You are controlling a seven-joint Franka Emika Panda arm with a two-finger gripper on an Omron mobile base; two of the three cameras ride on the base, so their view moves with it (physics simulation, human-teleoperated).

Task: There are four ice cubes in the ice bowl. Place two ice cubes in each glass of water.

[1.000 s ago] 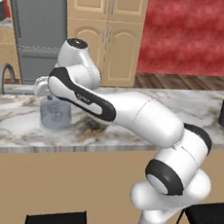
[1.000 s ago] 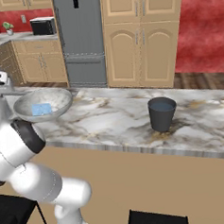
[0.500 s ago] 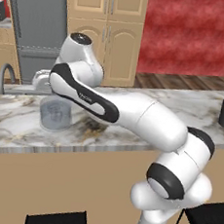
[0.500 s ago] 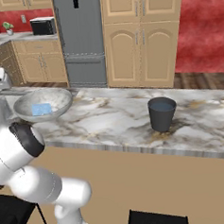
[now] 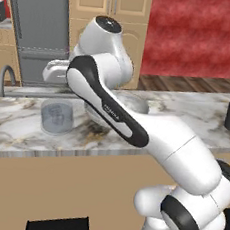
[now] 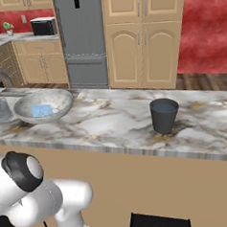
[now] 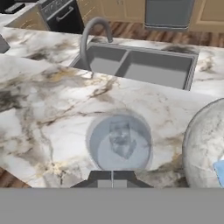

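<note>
Ice cubes sit pale blue in the speckled grey ice bowl on the marble counter. Just beside the bowl stands the translucent grey-blue glass; in the hand view we look straight down into it and see clear cubes inside. Our pincer hangs right above that glass, tips pressed together, gripping nothing. The dark charcoal glass stands well apart along the counter. The sink lies beyond.

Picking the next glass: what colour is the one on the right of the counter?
Dark charcoal grey glass, clearest in the right base view.
</note>
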